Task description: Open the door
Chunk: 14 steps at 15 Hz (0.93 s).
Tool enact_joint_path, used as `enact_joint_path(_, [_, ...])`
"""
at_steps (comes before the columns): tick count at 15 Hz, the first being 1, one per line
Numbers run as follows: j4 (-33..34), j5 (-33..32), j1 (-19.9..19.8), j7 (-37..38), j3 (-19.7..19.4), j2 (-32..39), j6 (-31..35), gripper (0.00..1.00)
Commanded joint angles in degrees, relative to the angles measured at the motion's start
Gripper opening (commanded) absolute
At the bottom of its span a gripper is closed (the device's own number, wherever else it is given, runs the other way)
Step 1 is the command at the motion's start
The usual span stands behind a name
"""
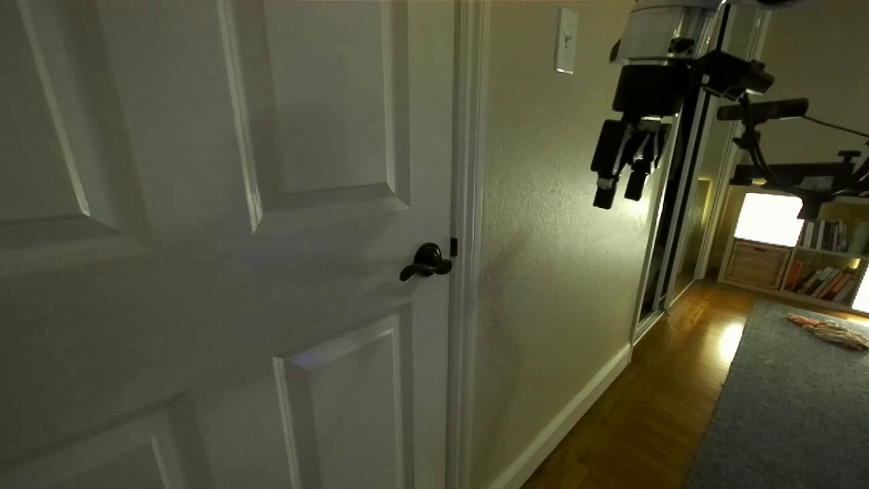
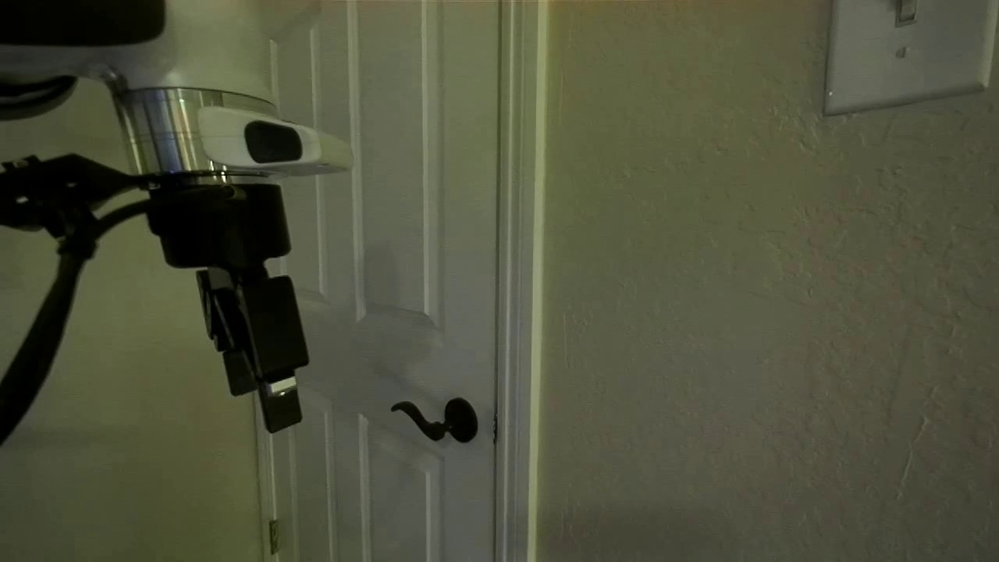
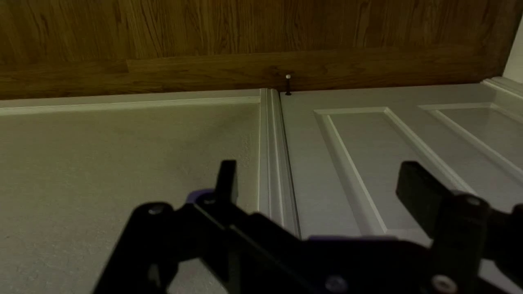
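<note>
Seemingly I'm at the reaching stage — my Robotiq gripper (image 1: 619, 193) hangs upper right in an exterior view, spread wide, empty. The white panelled door (image 1: 224, 258) fills the left; next, I should descend to its black lever handle (image 1: 428, 261).

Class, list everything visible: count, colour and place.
door: one, white, in frame
handle: one, black, on door
frame: one, white, around door
doorstop: one, dark, low on door
walls: several, beige, flanking door
light switch: one, white, on wall
floor: one, brown, under rug
sliding doors: count unclear, partly dark, along wall
rug: one, grey, on floor
crumpled item: one, orange-cream, on rug
shelf: one, pale, far end
books: several, mixed, in shelf
basket: one, tan, in shelf
bright panels: two, white, in shelf
equipment: count unclear, black, image right, exterior view
arm: one, white, above gripper
gripper: one, black, on arm
</note>
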Motion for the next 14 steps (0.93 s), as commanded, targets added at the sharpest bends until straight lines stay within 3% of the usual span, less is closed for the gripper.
enact_joint_path(1, [0.31, 0.79, 0.77, 1.54, -0.32, 1.04, 1.17, 1.0])
enact_joint_path(8, [8.39, 6.68, 4.21, 18.44, 1.71, 13.8, 7.05, 1.0])
enact_joint_path(14, [18.97, 9.15, 9.29, 35.03, 0.69, 25.55, 12.95, 1.0])
